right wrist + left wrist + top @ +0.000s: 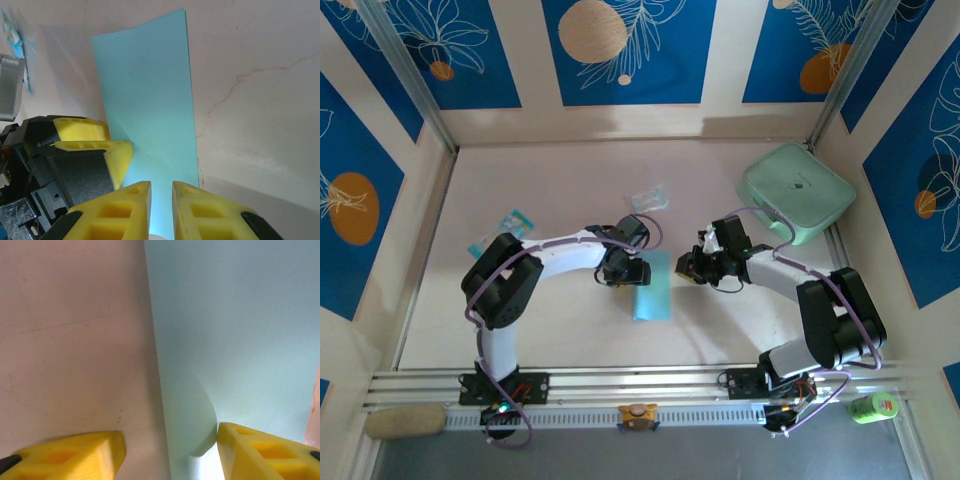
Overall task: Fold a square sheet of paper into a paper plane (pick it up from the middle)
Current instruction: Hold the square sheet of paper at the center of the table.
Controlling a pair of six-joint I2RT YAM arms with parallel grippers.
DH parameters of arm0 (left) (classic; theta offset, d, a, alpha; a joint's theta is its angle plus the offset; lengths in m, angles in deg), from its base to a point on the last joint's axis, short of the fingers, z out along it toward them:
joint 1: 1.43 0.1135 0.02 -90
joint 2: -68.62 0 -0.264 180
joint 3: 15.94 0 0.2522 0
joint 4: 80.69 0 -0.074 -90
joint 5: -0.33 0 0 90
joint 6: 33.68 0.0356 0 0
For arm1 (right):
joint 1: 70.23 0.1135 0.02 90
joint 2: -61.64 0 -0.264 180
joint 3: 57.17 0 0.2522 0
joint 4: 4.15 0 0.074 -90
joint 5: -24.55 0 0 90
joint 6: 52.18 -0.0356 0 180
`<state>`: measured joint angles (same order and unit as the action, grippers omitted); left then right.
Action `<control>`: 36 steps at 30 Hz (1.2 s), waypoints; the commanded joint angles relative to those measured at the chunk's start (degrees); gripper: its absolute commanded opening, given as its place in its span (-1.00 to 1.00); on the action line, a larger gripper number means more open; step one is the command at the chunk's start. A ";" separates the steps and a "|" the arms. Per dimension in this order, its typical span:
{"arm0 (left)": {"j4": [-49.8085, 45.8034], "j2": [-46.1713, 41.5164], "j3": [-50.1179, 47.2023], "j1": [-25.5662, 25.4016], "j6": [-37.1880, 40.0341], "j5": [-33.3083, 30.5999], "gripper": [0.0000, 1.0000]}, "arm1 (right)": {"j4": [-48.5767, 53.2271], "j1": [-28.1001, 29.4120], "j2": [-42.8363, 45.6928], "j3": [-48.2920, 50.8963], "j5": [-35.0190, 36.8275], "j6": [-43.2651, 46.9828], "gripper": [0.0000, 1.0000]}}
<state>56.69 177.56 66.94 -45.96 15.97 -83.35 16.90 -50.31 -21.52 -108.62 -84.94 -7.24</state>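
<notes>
Sheet: the square sheet of paper (652, 287) lies on the table (540, 330), about mid-width and somewhat nearer the near edge, between the two grippers. Its outline is a narrow rectangle, so I judge it to be folded in half.
Sheet detail: the right wrist view shows a faint slanted crease near the left gripper, and the left wrist view shows a lifted curl along that edge.
Left gripper: the left gripper (623, 272) is released. Its fingers stand wide apart, one on bare table and one over the paper, straddling the sheet's left edge. This probably readies it to catch the raised flap.
Right gripper: the right gripper (161, 187) sits at the sheet's right edge with a slim gap between its fingers. It neither pinches the paper nor presses it down. It hovers just clear of the sheet.
Stage: an early fold, with no dart shape yet.
Count, task things: one sheet, two grippers.
Count, others: one mint-green case (796, 192) at the far right corner, one clear wrapper (648, 198) beyond the sheet, and one printed packet (512, 222) toward the left edge. All three lie apart from the work.
</notes>
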 commanded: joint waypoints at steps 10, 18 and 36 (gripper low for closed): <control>1.62 5.07 -1.89 0.38 0.89 -4.31 0.16 | -0.47 0.99 -1.21 -0.14 -1.77 -0.56 -0.69; 1.70 4.96 -2.05 0.41 0.96 -4.22 0.16 | -3.11 3.20 -4.52 -0.83 -2.27 -1.47 -0.88; 2.36 4.87 -2.59 0.35 0.76 -3.96 0.14 | -3.11 8.97 -12.44 -5.31 1.18 -1.74 -0.94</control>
<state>56.71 177.56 66.92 -45.96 15.92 -83.35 13.03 -42.00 -32.53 -112.49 -84.46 -9.18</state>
